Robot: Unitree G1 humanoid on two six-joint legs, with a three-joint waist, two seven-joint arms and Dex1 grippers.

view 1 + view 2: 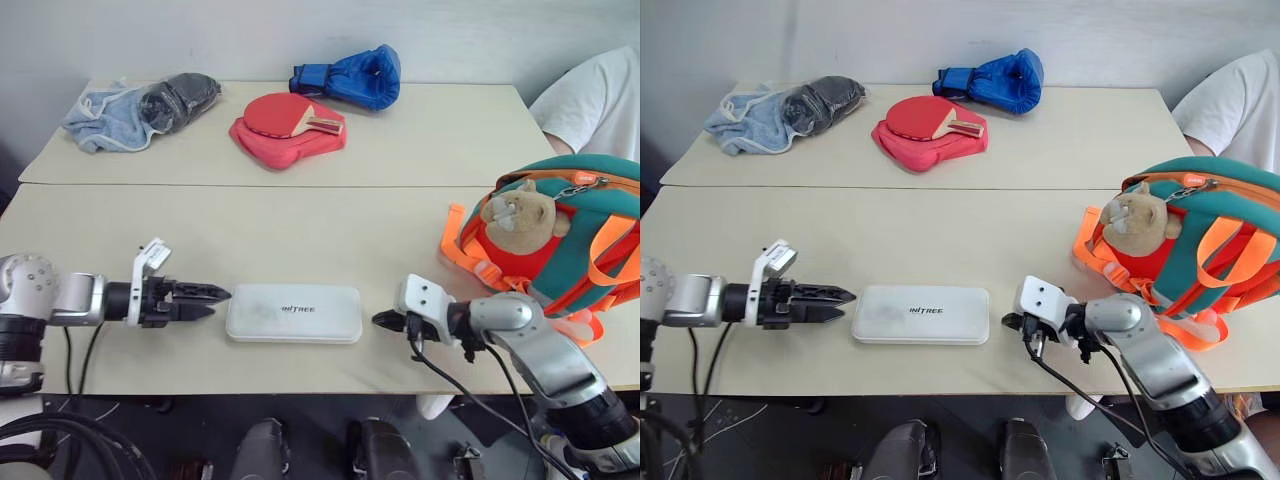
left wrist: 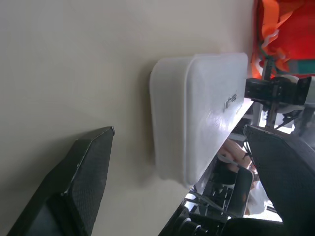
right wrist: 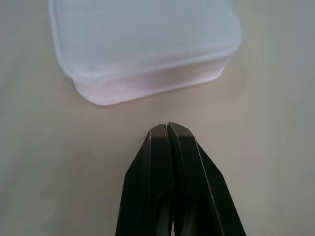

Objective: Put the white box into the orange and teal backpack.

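The white box [image 1: 293, 313] lies flat on the near table, lettering up, close to the front edge. My left gripper [image 1: 222, 299] points slantwise down at the box's left end, open, its fingers [image 2: 91, 172] spread wide with the box's end [image 2: 197, 118] just ahead of them and nothing held. From the other side my right gripper [image 1: 381, 320] is shut and empty, its tip [image 3: 167, 127] a short gap from the box's right end [image 3: 147, 54]. The orange and teal backpack [image 1: 590, 235] stands at the right of the table, a tan plush toy [image 1: 522, 213] on its front.
On the far table sit a red paddle case with a paddle [image 1: 290, 127], a blue boxing glove [image 1: 350, 75] and a blue cloth with a dark bundle [image 1: 140, 108]. A person in a white shirt [image 1: 590, 100] is behind the backpack. A seam [image 1: 250, 185] separates the tables.
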